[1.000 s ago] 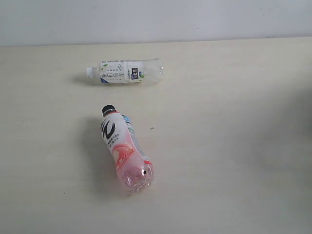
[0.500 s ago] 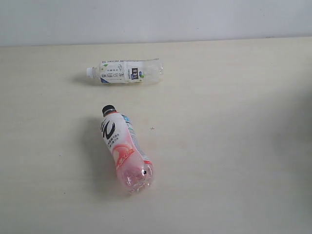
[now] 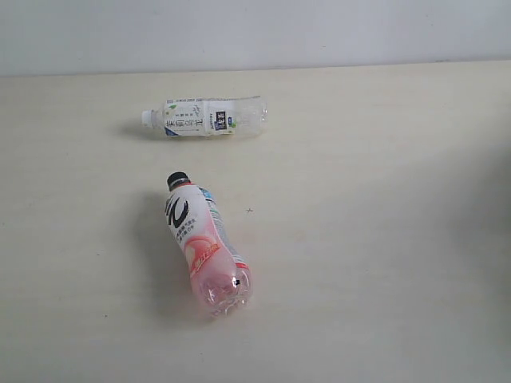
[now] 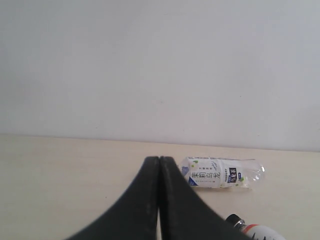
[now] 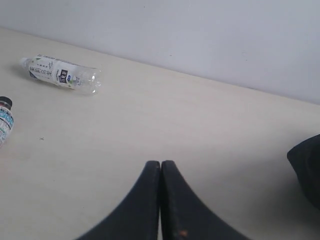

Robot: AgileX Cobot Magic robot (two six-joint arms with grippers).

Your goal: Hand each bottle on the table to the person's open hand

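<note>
Two bottles lie on their sides on the cream table [image 3: 383,239]. The pink-and-white bottle [image 3: 204,243] with a black cap rests near the middle left; its cap end also shows in the left wrist view [image 4: 250,229] and the right wrist view [image 5: 4,120]. A white-labelled bottle [image 3: 206,117] with a white cap lies farther back [image 4: 222,172] [image 5: 60,74]. My left gripper [image 4: 159,160] is shut and empty, held above the table, short of the white-labelled bottle. My right gripper [image 5: 160,164] is shut and empty too. Neither gripper appears in the exterior view. No open hand is in view.
A pale wall [image 3: 255,32] rises behind the table's far edge. A dark rounded shape [image 5: 306,167] sits at the edge of the right wrist view; what it is cannot be made out. A soft shadow lies along the exterior view's right side.
</note>
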